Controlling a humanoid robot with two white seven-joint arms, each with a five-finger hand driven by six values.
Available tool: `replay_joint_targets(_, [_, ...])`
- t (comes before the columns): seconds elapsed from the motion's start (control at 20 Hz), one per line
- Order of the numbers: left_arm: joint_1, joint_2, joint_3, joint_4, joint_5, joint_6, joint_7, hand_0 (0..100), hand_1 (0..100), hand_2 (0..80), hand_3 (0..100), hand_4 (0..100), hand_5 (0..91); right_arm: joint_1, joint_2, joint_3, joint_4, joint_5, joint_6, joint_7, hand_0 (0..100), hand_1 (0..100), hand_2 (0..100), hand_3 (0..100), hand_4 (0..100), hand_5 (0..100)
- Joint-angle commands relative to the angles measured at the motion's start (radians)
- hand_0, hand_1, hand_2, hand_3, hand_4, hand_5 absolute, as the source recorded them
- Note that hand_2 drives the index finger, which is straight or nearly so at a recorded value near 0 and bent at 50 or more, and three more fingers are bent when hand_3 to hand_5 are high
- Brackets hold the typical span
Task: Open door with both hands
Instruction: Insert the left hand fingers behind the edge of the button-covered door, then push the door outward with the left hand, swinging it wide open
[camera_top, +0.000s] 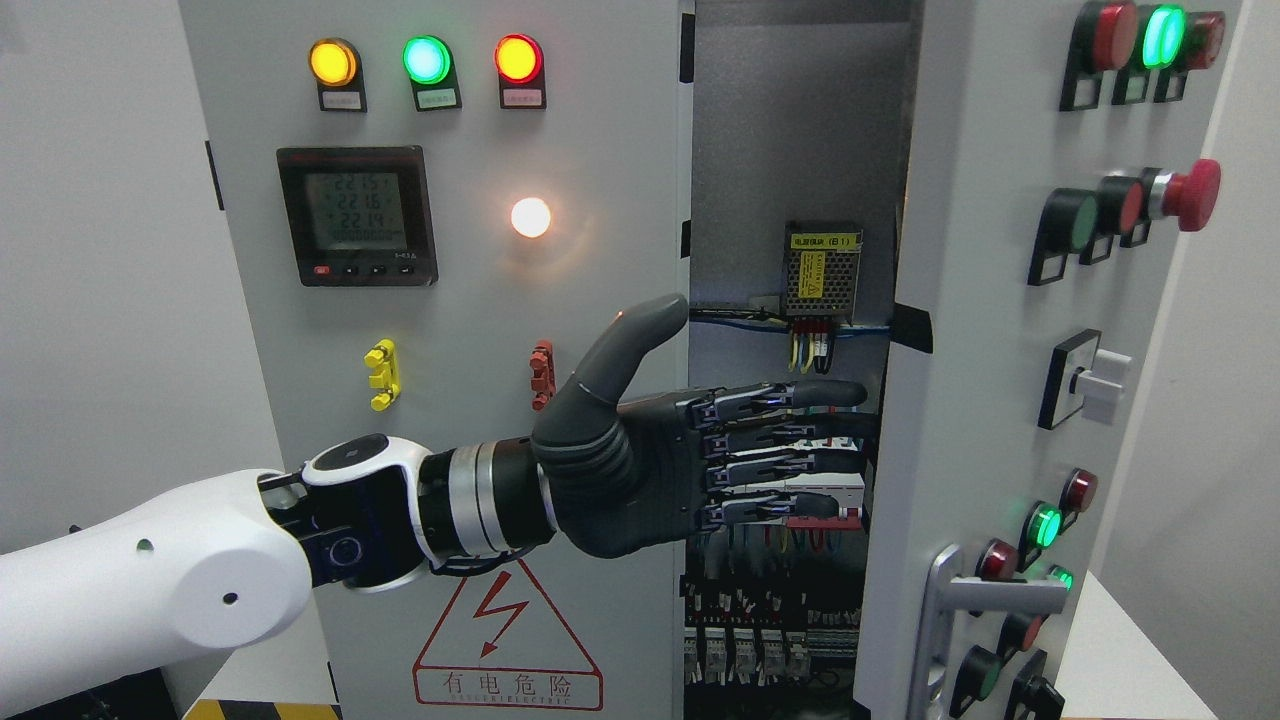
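A grey electrical cabinet fills the view. Its right door (985, 330) stands swung out towards me, showing buttons and a silver lever handle (950, 600) on its face. My left hand (700, 450), dark grey on a white arm, reaches from the lower left across the fixed left panel (450, 300) into the gap. Its fingers (810, 395) are stretched out flat and point at the inner edge of the open door; the thumb is raised. It holds nothing. Whether the fingertips touch the door edge I cannot tell. My right hand is out of view.
Inside the opening are a power supply unit (822, 268), coloured wires and rows of breakers (745, 650). The left panel carries three indicator lamps, a digital meter (357, 215), a lit white lamp and a red warning triangle (507, 640). A red mushroom button (1190, 193) sticks out of the open door.
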Motion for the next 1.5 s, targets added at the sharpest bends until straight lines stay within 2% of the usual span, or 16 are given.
replay_joint_targets(0.0, [0.006,-0.102,0.05,0.008,0.007,-0.001,0.036,0,0,0.0,0,0,0.0,0.0,0.0,0.0,0.0,0.012,0.001,0.0,38,0,0,0,0,0])
replay_joint_targets(0.45, [0.036,-0.174,0.062,0.002,-0.01,0.001,0.132,0,0,0.0,0,0,0.0,0.0,0.0,0.0,0.0,0.012,0.001,0.0,38,0,0,0,0,0])
replay_joint_targets(0.65, [0.082,-0.19,0.105,-0.001,-0.082,0.001,0.181,0,0,0.0,0,0,0.0,0.0,0.0,0.0,0.0,0.012,0.001,0.0,38,0,0,0,0,0])
replay_joint_targets(0.85, [0.085,-0.224,0.109,-0.001,-0.09,0.001,0.192,0,0,0.0,0,0,0.0,0.0,0.0,0.0,0.0,0.011,0.001,-0.001,38,0,0,0,0,0])
replay_joint_targets(1.05, [0.087,-0.261,0.117,0.001,-0.127,-0.001,0.218,0,0,0.0,0,0,0.0,0.0,0.0,0.0,0.0,0.011,0.001,0.0,38,0,0,0,0,0])
replay_joint_targets(1.3, [0.087,-0.313,0.146,-0.001,-0.148,0.002,0.221,0,0,0.0,0,0,0.0,0.0,0.0,0.0,0.0,0.012,0.001,0.0,38,0,0,0,0,0])
replay_joint_targets(1.45, [0.085,-0.344,0.163,0.001,-0.151,0.002,0.256,0,0,0.0,0,0,0.0,0.0,0.0,0.0,0.0,0.012,0.001,0.0,38,0,0,0,0,0])
